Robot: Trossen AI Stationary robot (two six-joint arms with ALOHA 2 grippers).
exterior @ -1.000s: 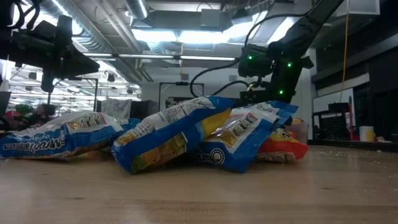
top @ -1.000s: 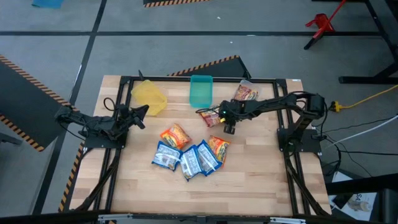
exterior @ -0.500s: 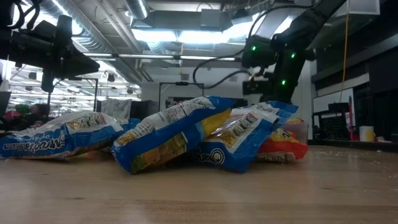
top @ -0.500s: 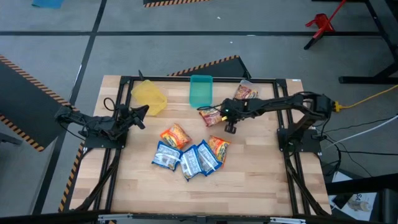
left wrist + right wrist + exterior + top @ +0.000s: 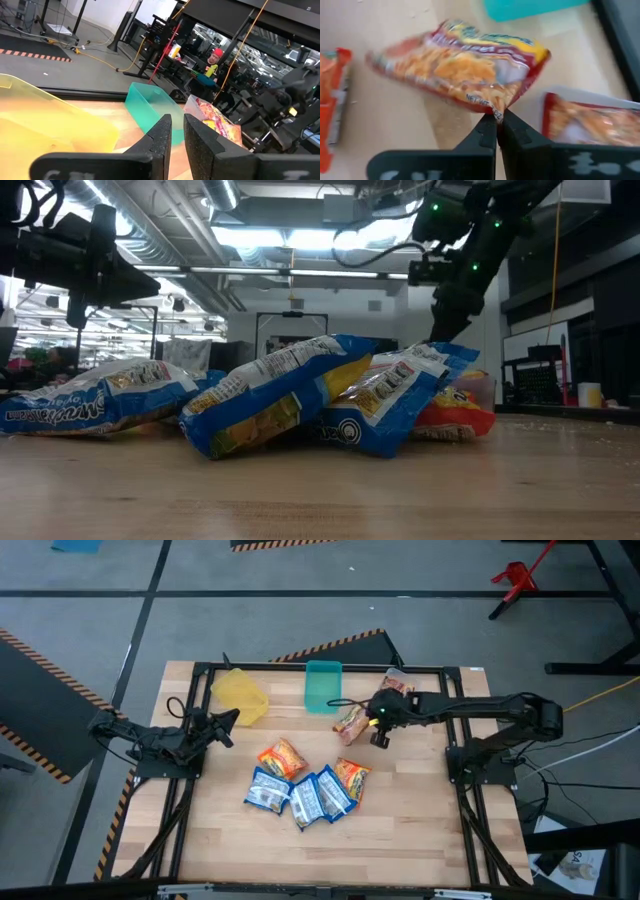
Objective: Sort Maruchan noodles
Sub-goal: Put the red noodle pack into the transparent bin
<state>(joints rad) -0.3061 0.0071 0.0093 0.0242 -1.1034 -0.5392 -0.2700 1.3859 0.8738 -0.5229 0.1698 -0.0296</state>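
High view: I see my right pincer [image 5: 378,730] stretched over the wooden surface [image 5: 400,840] just beside the teal bin [image 5: 322,686], with a red packet [image 5: 351,723] hanging at its tip. A second red packet [image 5: 393,688] lies in the clear bin [image 5: 399,675] near it. The left pincer [image 5: 226,720] waits beside the yellow bin [image 5: 240,695]. 5 more noodle packets [image 5: 305,785], blue-and-white and orange, sit clustered mid-surface.

Right wrist view: only here do I see the grip itself; the 2 fingers [image 5: 485,131] are pressed together on one edge of the red packet [image 5: 465,70], which is lifted clear of the surface. Printing on it near the fingers reads "NET WT"; the rest is too blurred to read.

Left wrist view: the left fingers [image 5: 162,132] stand slightly parted, holding nothing.

Low view: the pile of packets [image 5: 280,395] fills the foreground. A blue packet [image 5: 75,402] bears partly readable lettering, apparently the Maruchan name.
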